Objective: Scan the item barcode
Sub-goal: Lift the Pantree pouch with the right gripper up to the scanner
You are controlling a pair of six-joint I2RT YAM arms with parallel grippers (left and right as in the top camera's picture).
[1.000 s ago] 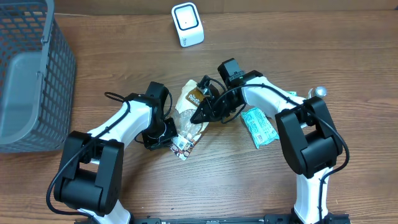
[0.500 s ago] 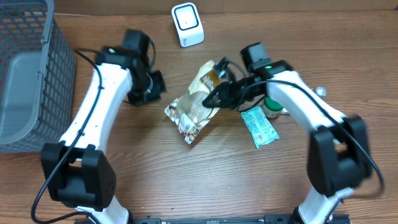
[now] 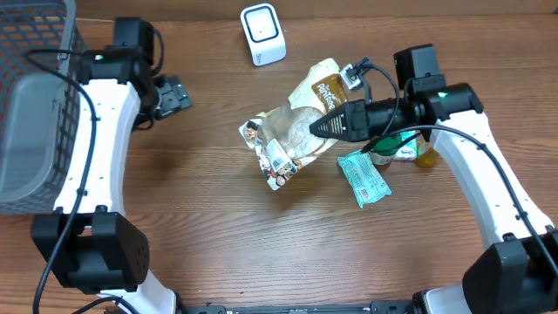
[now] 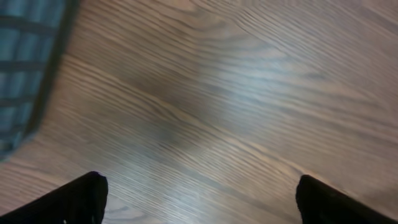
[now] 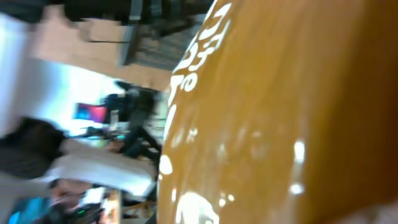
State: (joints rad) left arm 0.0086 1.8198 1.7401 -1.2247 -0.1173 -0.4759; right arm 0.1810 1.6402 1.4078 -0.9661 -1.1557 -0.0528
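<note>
Overhead view of a wooden counter (image 3: 218, 244) with two white robot arms. The right pincer (image 3: 321, 127) is clamped shut on a snack bag (image 3: 292, 131), held near the middle of the scene, its brown end pointing far-right and its clear end near-left. A white scanner (image 3: 262, 33) stands at the far edge, just beyond the bag and a little to the left. The left pincer (image 3: 174, 94) is spread wide and holds nothing, over bare wood at the far left beside a grey basket (image 3: 52, 157). A green packet (image 3: 363, 179) and a small bottle (image 3: 384, 150) lie under the right arm.

The step in hand appears to be presenting the bag to the scanner. To do it well, the arm likely needs to carry the bag toward the far edge and turn it so the printed code squarely faces the scanner's window, flat and unwrinkled, then hold steady. The grip should stay off the code. The soft bag may sag or fold and hide it.

Writing: a white sticker with small print sits at the bag's near-left end, possibly the barcode, too small to read. The brown end bears pale script, partly legible from overhead. The right wrist camera shows glossy brown film with blurred white letters, unreadable. The green packet's print cannot be made out.
</note>
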